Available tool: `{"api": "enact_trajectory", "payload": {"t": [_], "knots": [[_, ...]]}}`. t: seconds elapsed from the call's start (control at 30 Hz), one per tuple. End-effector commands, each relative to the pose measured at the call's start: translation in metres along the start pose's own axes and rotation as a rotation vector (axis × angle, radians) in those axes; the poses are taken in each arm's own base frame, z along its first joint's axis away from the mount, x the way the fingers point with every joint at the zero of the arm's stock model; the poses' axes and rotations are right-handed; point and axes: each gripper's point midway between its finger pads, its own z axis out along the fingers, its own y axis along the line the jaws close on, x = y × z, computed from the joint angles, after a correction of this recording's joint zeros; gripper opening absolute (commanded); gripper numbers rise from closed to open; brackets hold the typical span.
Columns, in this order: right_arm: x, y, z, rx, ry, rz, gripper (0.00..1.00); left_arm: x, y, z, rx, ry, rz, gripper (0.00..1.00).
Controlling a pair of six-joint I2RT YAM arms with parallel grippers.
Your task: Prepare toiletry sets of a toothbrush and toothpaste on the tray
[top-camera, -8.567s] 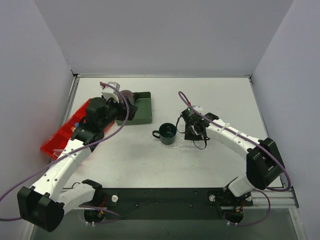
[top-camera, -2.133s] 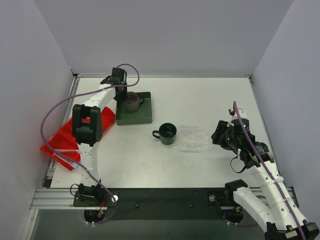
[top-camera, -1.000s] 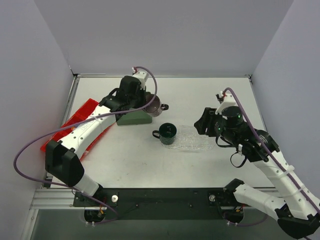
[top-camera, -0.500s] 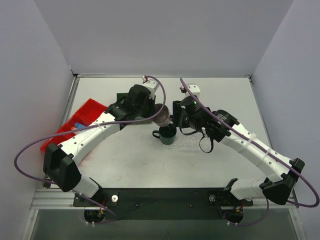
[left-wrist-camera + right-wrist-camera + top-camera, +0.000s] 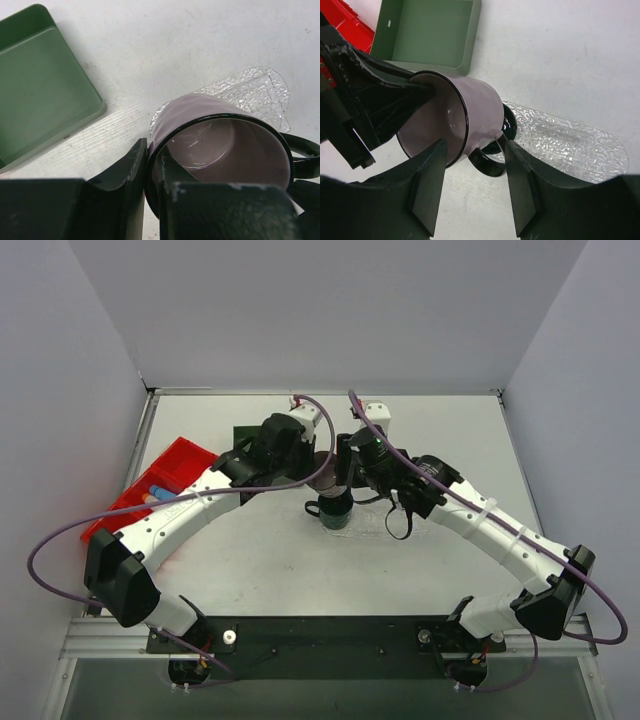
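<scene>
My tray (image 5: 570,145) lies flat on the table (image 5: 440,430) near its middle, one rounded end showing bare and clear in the right wrist view. A dark green mug (image 5: 335,510) stands at its left end.

Both arms arc in from their bases and meet above that mug. The left gripper (image 5: 152,162) pinches the rim of a mauve mug (image 5: 470,110), one finger inside the mouth and one outside, and holds it tilted on its side in the air. The right gripper (image 5: 471,144) faces it from the other side with its fingers partly open, one on each flank of the mauve mug; I cannot tell whether the pads touch it.

I count one tray, two mugs, one green box (image 5: 427,30) and one red bin (image 5: 175,465). Something light blue lies in the bin, too small for me to call tube or brush.

The tray sits below and apart from both pairs of fingers: beyond the mauve mug in the left wrist view, and past the right-hand finger in the right wrist view.
</scene>
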Motion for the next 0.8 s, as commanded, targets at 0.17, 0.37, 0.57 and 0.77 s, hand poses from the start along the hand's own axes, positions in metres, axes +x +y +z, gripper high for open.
{"api": "enact_trajectory", "payload": {"t": [0.17,0.37,0.57,0.77], "knots": [[-0.006,0.003,0.024,0.062,-0.031,-0.001,0.45,-0.05,-0.027,-0.026,0.089,-0.197,-0.039,0.0],[0.001,-0.006,0.035,0.121,-0.022,-0.014,0.42,-0.054,-0.026,-0.032,0.085,-0.224,-0.042,0.0],[0.007,-0.008,0.045,0.15,-0.008,-0.026,0.24,-0.054,-0.024,-0.032,0.079,-0.232,-0.04,0.0],[0.009,-0.011,0.049,0.169,-0.004,-0.031,0.0,-0.054,-0.035,-0.033,0.142,-0.24,-0.035,0.0]]}}
